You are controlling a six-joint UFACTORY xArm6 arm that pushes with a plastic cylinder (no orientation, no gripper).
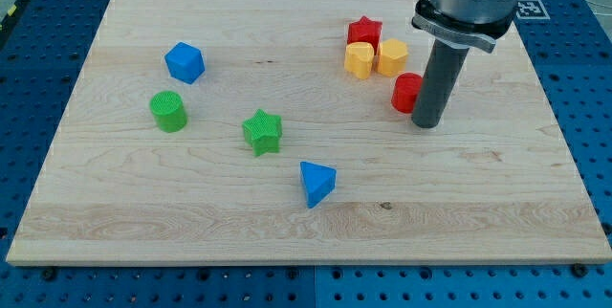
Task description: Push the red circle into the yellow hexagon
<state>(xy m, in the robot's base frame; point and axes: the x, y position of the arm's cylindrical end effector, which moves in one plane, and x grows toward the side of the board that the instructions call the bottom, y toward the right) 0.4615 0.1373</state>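
Wooden board (287,212) carries every block; no containers, no readable writing. Landmark: red circle (406,92). The dark rod's tip (427,122) touches its right side, just below; no claw, nothing held. Yellow hexagon (392,57) sits just above-left of the circle, apart. Second yellow block (360,60) beside it, red star (364,32) above. Blue and green blocks lie far left.

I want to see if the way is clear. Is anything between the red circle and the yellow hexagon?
No. In the camera view, only bare wood separates the red circle from the yellow hexagon. My tip sits against the circle's right side.
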